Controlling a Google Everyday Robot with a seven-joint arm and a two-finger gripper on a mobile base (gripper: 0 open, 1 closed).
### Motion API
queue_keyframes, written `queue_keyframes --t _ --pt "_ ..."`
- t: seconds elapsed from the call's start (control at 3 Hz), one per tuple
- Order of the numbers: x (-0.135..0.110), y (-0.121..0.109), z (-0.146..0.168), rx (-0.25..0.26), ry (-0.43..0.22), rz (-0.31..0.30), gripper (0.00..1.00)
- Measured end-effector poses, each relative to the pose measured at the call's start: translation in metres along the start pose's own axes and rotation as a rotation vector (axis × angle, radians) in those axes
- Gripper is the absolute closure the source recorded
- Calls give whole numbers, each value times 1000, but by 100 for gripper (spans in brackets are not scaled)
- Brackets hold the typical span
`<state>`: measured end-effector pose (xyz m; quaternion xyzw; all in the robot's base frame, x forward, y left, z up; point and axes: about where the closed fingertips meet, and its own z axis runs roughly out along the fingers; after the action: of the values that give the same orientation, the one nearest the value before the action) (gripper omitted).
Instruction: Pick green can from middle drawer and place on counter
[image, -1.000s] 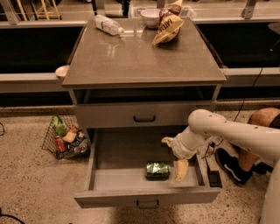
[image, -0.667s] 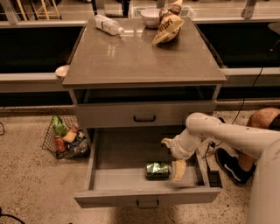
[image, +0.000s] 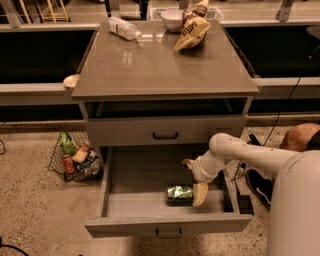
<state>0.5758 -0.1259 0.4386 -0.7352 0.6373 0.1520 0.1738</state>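
Observation:
The green can (image: 179, 194) lies on its side in the open middle drawer (image: 131, 200), near the front right of the grey tray. My gripper (image: 194, 180) hangs inside the drawer just right of the can, reaching in from the white arm on the right. One pale finger (image: 200, 193) points down beside the can's right end and touches or nearly touches it; the other finger (image: 189, 163) sticks up behind. The fingers are spread apart and hold nothing. The counter (image: 160, 62) is the grey-brown cabinet top above.
On the counter's far edge lie a clear plastic bottle (image: 124, 28), a white bowl (image: 172, 19) and a chip bag (image: 192, 31). The top drawer (image: 165, 132) is closed. A wire basket (image: 75, 156) of packets stands on the floor at left. Cables and a dark shoe (image: 257, 182) lie at right.
The gripper has shifted slightly left and down, closer to the can's right end. The can has not moved.

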Motion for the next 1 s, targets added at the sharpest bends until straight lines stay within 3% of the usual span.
queue_keyframes --t 1.0 --pt "16 -8 44 25 0 12 0"
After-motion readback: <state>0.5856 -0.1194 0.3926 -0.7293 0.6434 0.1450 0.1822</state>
